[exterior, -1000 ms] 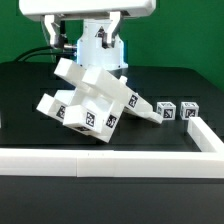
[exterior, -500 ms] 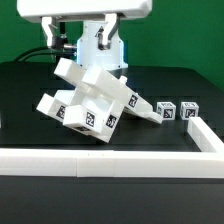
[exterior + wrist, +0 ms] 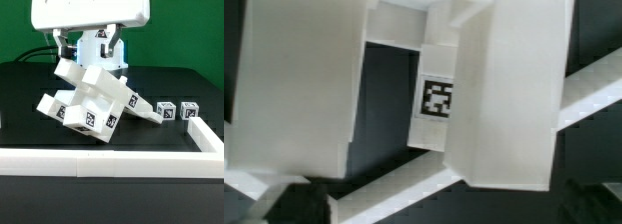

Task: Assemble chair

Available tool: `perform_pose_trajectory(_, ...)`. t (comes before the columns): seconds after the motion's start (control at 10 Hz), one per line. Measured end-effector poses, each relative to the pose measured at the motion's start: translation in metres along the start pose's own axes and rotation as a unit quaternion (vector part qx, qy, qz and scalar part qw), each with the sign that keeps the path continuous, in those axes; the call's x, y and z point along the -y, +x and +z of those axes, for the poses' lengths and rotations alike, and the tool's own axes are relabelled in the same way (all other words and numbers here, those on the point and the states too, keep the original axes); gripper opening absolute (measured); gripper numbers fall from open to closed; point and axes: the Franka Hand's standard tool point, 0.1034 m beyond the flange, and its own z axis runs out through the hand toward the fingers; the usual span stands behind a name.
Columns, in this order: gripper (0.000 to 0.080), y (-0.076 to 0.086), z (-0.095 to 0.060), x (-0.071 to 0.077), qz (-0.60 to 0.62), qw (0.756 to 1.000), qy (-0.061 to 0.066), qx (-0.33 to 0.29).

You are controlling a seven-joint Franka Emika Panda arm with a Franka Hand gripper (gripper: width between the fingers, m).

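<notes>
Hand (image 3: 93,44) is hovering wide open, apparently empty, above half-built chair (image 3: 92,100). Regrasp step likely: next needing descent astride one slab.

The black desk (image 3: 30,112) carries the tilted, part-built chair (image 3: 92,100). Towards the exterior view's right lie a small tagged block (image 3: 166,110) and a second block (image 3: 188,112), seemingly loose. A white border rail (image 3: 100,160) lines the desk's near edge.
</notes>
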Motion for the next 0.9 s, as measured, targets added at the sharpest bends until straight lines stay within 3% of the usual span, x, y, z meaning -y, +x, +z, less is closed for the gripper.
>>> perform_pose_trajectory(0.3, 0.0649, -0.002, 0.001, -0.003, 0.004, 1.000, -0.002, -0.002)
perform_pose_trajectory(0.5, 0.0649, 0.008, 0.004, -0.017, -0.024, 1.000, -0.009, -0.008)
perform_pose_trajectory(0.9, 0.0649, 0.009, 0.016, -0.035, -0.042, 0.999, -0.025, -0.013)
